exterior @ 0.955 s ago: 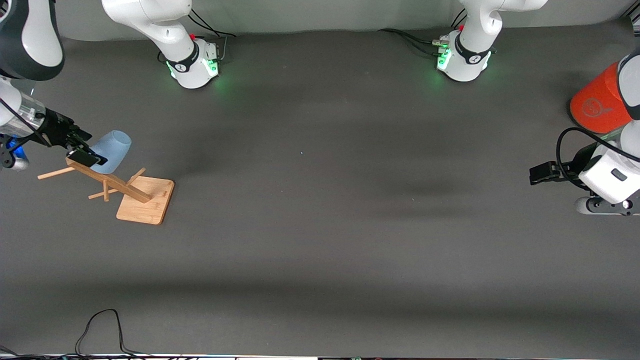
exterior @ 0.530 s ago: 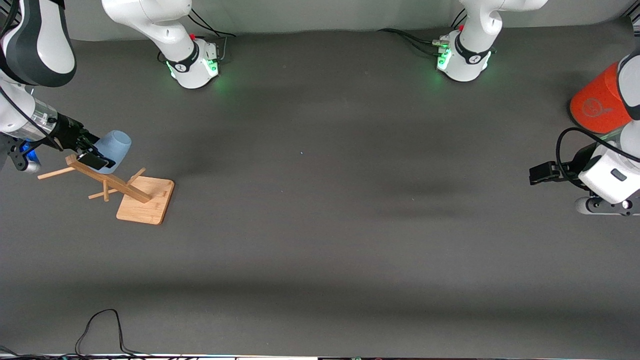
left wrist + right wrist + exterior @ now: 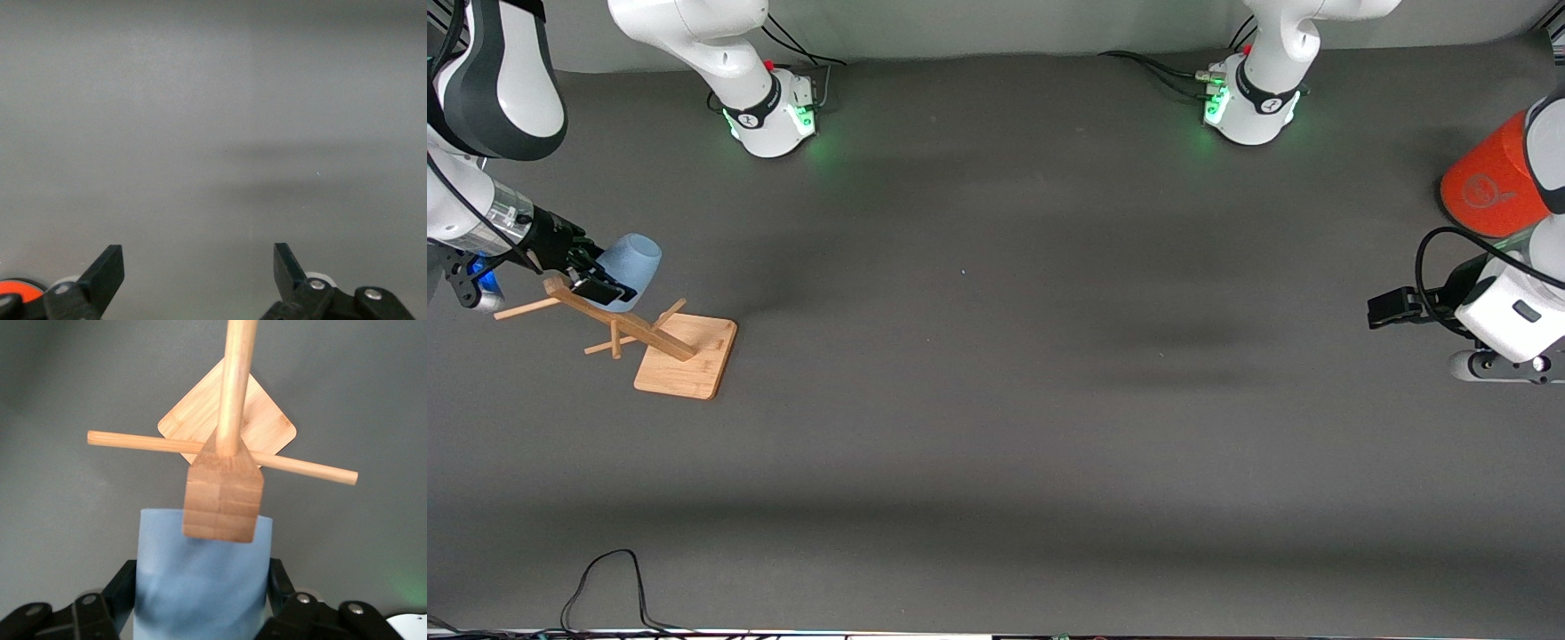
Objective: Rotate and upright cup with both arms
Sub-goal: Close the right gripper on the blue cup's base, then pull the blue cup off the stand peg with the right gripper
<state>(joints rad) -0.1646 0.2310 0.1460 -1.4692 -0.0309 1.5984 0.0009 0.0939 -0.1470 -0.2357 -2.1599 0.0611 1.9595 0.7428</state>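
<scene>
Pale-blue plastic marks the cup [image 3: 630,267], which is hung tilted on a peg of the wooden stand [image 3: 685,356] at the right arm's end of the table. The cup is pinched on both sides by the fingers [image 3: 280,577] of the right gripper [image 3: 596,277]. The left gripper [image 3: 1392,307] is held waiting over the table near the orange-red can [image 3: 1489,182], its fingers [image 3: 107,267] spread wide with nothing between them.

Cup [image 3: 200,580] base cut off by right wrist view edge; orange-red can [image 3: 1489,182] partly hidden by left arm.
</scene>
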